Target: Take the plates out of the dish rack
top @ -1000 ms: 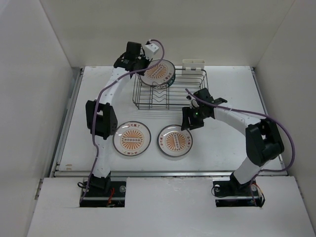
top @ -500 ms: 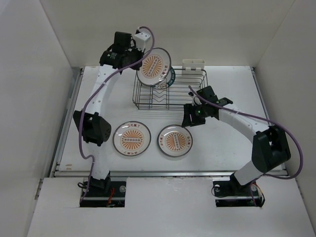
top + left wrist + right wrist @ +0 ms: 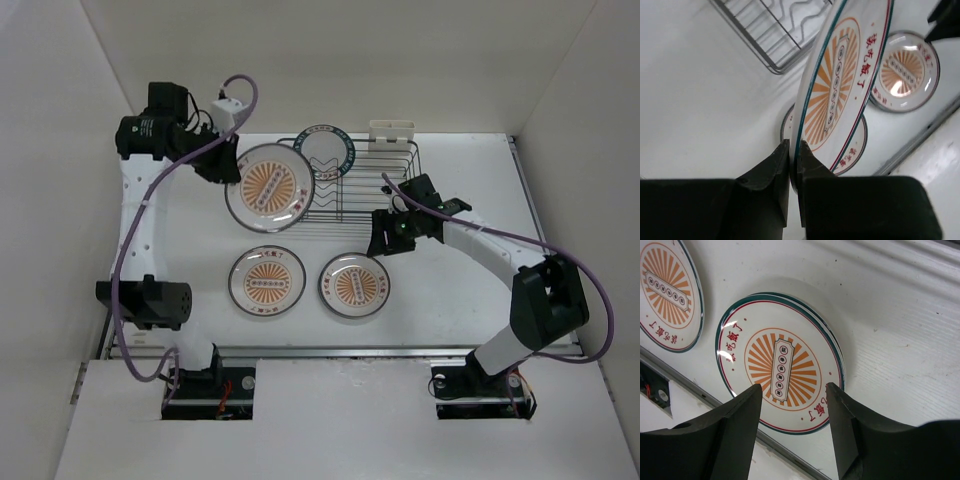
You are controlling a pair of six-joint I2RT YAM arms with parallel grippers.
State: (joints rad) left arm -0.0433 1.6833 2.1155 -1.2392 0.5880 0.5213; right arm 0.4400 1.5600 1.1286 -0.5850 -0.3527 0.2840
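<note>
Wearing a teal rim, the clamped plate [image 3: 270, 187] shows orange sunburst rays.

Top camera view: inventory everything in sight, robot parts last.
Table: 1, white, under everything.
Dish rack: 1, dark wire, far centre of table.
Cup holder: 1, white, on the rack's far edge.
Racked plate: 1, white with teal rim, standing at the rack's far left end.
Held plate: 1, white with orange sunburst, in the air left of the rack.
Table plates: 3, same sunburst pattern, flat, one on the left and two stacked on the right, near centre of table.
Left gripper: 1, black, shut on held plate.
Right gripper: 1, black, open, near the right-hand table plates.
</note>
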